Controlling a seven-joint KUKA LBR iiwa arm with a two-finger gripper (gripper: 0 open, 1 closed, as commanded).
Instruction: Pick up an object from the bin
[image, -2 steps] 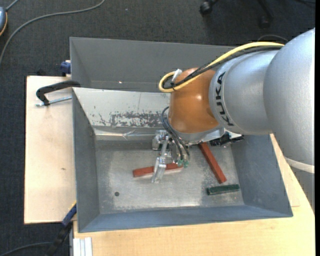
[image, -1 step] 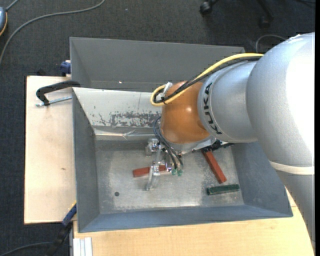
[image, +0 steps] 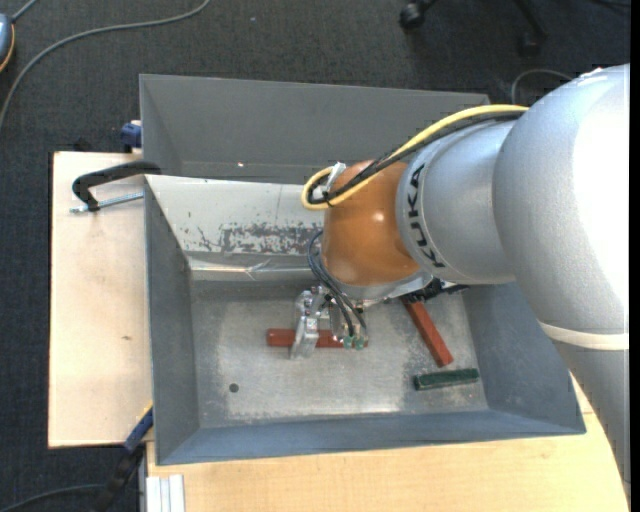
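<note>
My gripper (image: 303, 343) is low in the middle of the bin floor, its metal fingers down at a flat dark red bar (image: 281, 338) that lies left to right. The bar's left end sticks out from under the fingers, and they seem to stand on either side of it. A second red bar (image: 430, 333) lies slanted to the right of the gripper. A small dark green bar (image: 446, 378) rests near the bin's front right corner.
The arm's orange cover and yellow cable hang over the bin's back right part. Bare grey floor stretches to the left and front of the gripper.
</note>
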